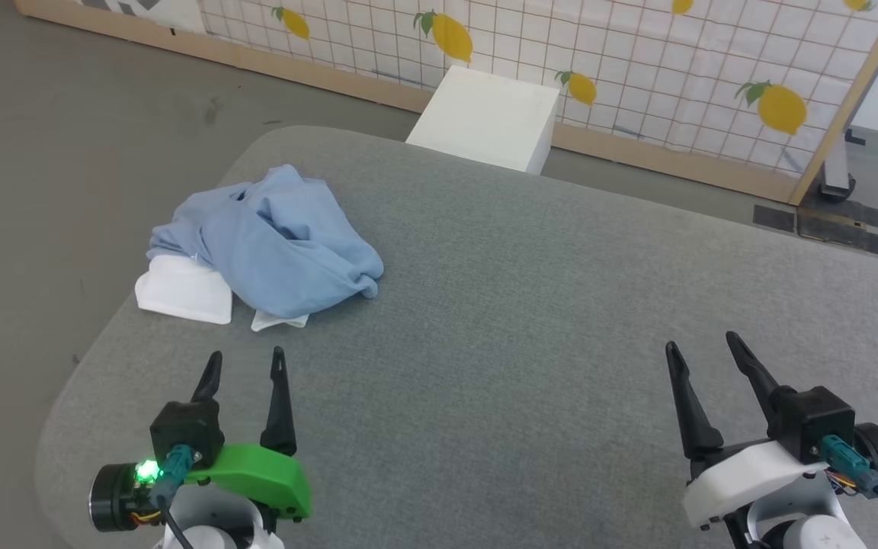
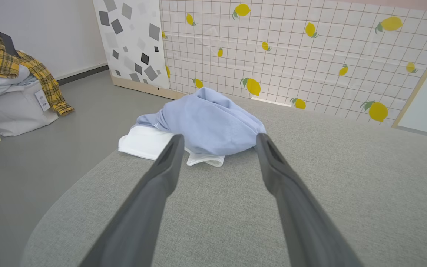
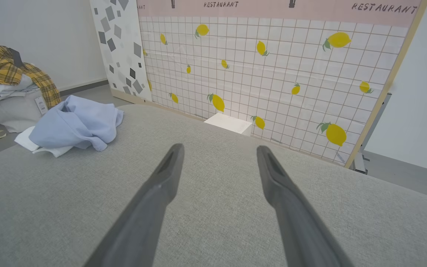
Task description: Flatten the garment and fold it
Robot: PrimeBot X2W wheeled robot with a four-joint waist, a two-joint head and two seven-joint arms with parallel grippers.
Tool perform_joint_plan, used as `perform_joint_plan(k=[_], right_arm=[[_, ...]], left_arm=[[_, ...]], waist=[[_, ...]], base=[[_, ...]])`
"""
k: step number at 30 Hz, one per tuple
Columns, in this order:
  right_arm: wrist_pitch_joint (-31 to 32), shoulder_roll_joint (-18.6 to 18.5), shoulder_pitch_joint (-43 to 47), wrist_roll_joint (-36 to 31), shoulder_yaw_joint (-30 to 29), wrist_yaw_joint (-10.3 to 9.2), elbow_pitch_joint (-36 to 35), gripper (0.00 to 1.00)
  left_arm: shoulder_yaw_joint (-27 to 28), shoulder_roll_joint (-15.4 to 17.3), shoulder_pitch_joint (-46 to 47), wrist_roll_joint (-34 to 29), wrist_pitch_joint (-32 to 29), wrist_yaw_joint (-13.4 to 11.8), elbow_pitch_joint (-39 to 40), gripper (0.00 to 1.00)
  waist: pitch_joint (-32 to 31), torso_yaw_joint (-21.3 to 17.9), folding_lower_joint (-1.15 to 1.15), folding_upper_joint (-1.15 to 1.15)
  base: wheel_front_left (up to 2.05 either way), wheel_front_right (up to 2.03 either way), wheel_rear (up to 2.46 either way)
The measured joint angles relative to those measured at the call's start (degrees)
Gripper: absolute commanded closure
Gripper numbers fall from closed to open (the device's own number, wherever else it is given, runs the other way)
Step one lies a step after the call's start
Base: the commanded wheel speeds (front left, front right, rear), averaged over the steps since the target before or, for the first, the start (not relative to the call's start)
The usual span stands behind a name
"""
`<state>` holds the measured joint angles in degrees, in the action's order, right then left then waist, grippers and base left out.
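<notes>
1. Both pincers are spread wide and empty. The left pincer [image 1: 247,353] and the right pincer [image 1: 700,341] hover well above the grey padded table [image 1: 523,320], fingers pointing away from you.
2. The garment [image 1: 286,244] is a crumpled light blue heap on the table. It is straight ahead of the left pincer, near its fingertips but apart from them.
3. In the left wrist view the heap [image 2: 209,122] sits between the two spread fingers of the left pincer [image 2: 219,137], just beyond their tips. The line of approach is already set.
4. From the right pincer [image 3: 219,147] the garment [image 3: 74,126] is well apart, ahead and far off to its left. The left arm is plainly the nearer one.
5. Long axis: the heap lies broader across the left pincer's pointing line than along it. It is too bunched for you to tell which way the shirt itself runs — collar and hem cannot be told apart.
6. Judgement: your coming move turns on that short forward reach by the left arm. The right arm has to cross leftward before it can help spread the cloth.
7. Count: one garment, two pincers, one white box [image 1: 488,118] beyond the table's far edge.
8. Two white patches [image 1: 184,290] show under the near side of the heap. You cannot tell whether they are the shirt's lining or separate cloth.
</notes>
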<state>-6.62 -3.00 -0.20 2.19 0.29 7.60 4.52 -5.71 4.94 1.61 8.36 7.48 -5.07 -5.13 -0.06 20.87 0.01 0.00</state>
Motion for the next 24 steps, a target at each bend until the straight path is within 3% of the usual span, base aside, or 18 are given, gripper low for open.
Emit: perform_joint_plan(k=[24], right_arm=[[-2.4, 0.0, -1.1, 0.9, 0.4, 0.00, 1.4, 0.00]], left_arm=[[-1.3, 1.1, 0.0, 3.3, 3.0, -2.8, -1.8, 0.00]], waist=[[0.5, 4.2, 0.00, 0.00]], base=[[0.00, 0.00, 0.00]])
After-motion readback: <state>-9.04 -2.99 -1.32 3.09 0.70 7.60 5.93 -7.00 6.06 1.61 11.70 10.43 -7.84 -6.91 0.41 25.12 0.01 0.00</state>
